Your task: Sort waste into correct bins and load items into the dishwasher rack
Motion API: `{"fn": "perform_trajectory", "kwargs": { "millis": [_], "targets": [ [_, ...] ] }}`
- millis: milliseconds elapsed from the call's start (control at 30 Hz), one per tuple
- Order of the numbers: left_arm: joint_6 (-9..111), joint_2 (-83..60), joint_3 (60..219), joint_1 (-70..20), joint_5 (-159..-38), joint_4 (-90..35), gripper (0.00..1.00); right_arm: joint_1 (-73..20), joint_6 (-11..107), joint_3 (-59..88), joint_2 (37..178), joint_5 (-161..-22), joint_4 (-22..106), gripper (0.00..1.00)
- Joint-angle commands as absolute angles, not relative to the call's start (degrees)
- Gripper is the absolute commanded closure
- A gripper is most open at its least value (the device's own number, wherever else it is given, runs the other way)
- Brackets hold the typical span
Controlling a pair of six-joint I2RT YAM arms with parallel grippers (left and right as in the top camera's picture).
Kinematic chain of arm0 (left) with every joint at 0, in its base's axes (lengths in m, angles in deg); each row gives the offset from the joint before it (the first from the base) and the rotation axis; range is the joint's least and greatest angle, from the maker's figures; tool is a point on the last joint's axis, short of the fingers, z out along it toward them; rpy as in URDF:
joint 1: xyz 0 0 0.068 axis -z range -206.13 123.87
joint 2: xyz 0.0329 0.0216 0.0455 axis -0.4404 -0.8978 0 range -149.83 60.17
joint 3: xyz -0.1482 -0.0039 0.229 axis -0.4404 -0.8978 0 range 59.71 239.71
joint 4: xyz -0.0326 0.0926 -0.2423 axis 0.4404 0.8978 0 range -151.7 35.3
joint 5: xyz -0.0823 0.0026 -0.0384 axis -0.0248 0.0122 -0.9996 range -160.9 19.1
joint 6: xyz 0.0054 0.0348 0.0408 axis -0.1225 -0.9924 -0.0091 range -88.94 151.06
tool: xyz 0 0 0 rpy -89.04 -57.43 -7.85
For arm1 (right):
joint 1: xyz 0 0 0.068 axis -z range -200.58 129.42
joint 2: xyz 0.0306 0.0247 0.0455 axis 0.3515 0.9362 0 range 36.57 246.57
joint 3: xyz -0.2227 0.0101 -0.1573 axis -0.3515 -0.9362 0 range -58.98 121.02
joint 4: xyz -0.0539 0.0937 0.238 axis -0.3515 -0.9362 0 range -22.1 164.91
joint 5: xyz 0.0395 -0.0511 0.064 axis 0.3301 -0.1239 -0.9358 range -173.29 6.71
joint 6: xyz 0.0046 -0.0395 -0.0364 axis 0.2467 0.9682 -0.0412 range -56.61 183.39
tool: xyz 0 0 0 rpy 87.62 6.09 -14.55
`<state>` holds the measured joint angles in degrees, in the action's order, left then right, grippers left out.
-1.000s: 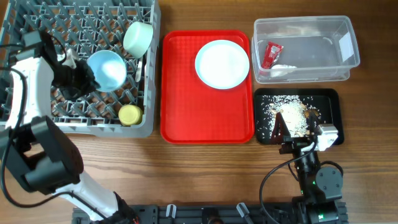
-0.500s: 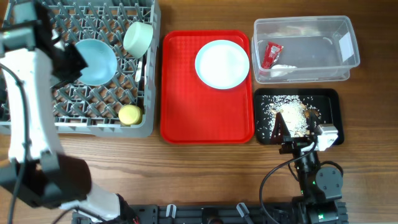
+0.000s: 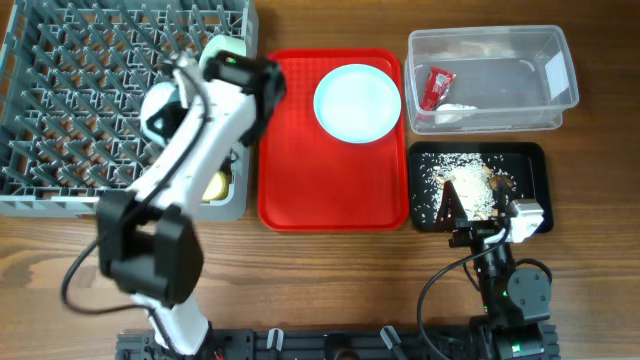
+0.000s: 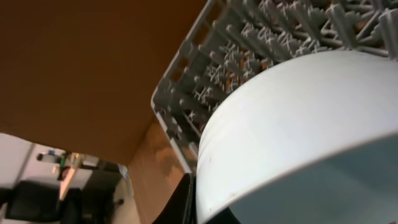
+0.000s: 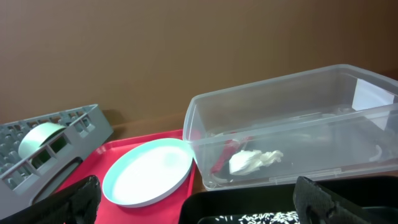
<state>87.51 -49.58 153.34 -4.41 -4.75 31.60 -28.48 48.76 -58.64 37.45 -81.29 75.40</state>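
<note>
Above the dishwasher rack (image 3: 60, 100), left claw (image 3: 173, 93) clamped on pale bowl (image 4: 298, 124) — bowl pressed against it.

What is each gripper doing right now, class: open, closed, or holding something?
Left gripper: closed on a pale bowl.
Right gripper: open, holding nothing.

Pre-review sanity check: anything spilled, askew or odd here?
Nothing stands out. Crumbs lie inside the black tray, wrapper and scrap inside the clear tub. Plate sits flat on the red tray; left claw grips a bowl over the rack.
</note>
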Motion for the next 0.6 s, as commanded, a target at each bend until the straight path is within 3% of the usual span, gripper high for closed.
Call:
{"fn": "perform_trajectory", "kwargs": {
  "millis": [0,267,567],
  "targets": [
    [93.39,-52.66,152.64,-3.06,3.82,29.37,0.96,-28.07,49.70,-58.69,36.84,-80.30,75.70,0.00],
    [93.39,-55.24,152.64,-2.95,6.72,27.40,0.96,-28.07,49.70,-58.69,36.84,-80.30,75.72,0.00],
    [93.48,-56.55,152.53,-2.86,0.65,25.87,0.96,-28.07,49.70,-58.69,36.84,-80.30,75.70,0.00]
  ]
}}
